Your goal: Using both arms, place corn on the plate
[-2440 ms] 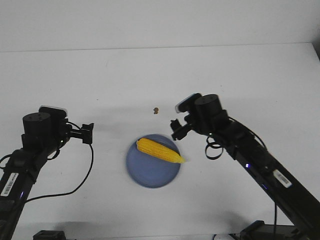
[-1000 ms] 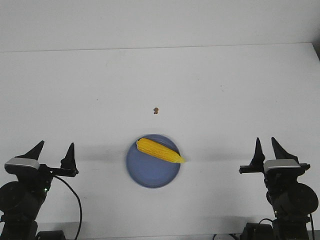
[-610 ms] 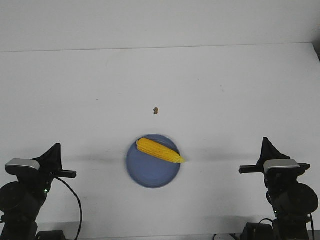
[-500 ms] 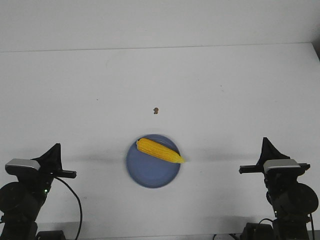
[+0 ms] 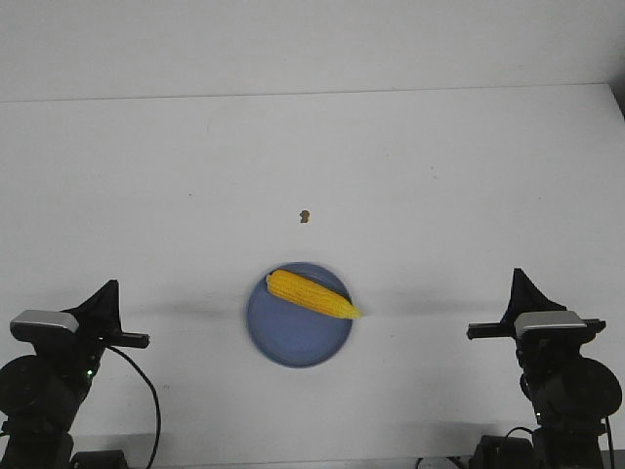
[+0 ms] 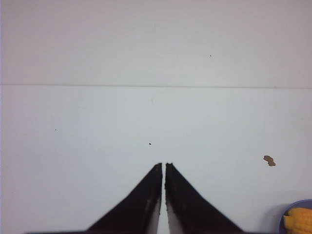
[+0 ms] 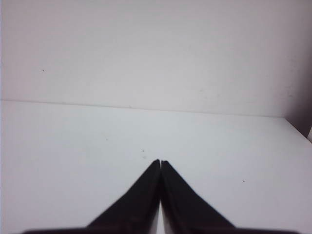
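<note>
Already the corn (image 5: pixel 312 294) lies across the plate (image 5: pixel 293 342) (pointed tip jutting just over the right rim). Both grippers sit well apart from it at the desk's (image 5: pixel 439 176) near corners, left (image 5: pixel 105 298) and right (image 5: pixel 520 291), fingers closed on nothing. Best to leave it untouched.

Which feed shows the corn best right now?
The front view: the whole corn lies across the plate, tip overhanging the rim. The left wrist view catches only its end at the frame corner; the right wrist view shows none.
</note>
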Controlling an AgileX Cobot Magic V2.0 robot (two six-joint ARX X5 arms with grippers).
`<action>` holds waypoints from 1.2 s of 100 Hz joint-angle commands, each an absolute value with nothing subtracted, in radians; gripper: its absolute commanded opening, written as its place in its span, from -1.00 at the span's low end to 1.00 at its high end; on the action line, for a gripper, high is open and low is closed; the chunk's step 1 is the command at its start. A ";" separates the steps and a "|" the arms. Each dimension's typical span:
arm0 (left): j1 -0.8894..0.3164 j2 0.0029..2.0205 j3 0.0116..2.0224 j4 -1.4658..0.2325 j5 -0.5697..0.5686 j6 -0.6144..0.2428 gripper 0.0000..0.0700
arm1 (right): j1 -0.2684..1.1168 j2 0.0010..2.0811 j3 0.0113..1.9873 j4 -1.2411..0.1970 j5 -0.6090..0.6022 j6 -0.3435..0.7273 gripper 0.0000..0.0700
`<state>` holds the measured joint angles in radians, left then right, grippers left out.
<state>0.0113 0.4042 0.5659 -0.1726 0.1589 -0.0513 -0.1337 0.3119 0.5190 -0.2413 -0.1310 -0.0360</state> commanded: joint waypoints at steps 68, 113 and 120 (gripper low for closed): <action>-0.011 0.210 0.358 0.019 0.097 -0.042 -0.96 | -0.137 0.315 0.527 -0.231 -0.130 -0.024 -1.00; -0.035 0.003 0.100 0.060 0.105 -0.054 -0.96 | -0.137 0.315 0.527 -0.231 -0.130 -0.024 -1.00; -0.035 0.003 0.083 0.074 0.105 -0.054 -0.96 | -0.137 0.315 0.527 -0.230 -0.130 -0.024 -1.00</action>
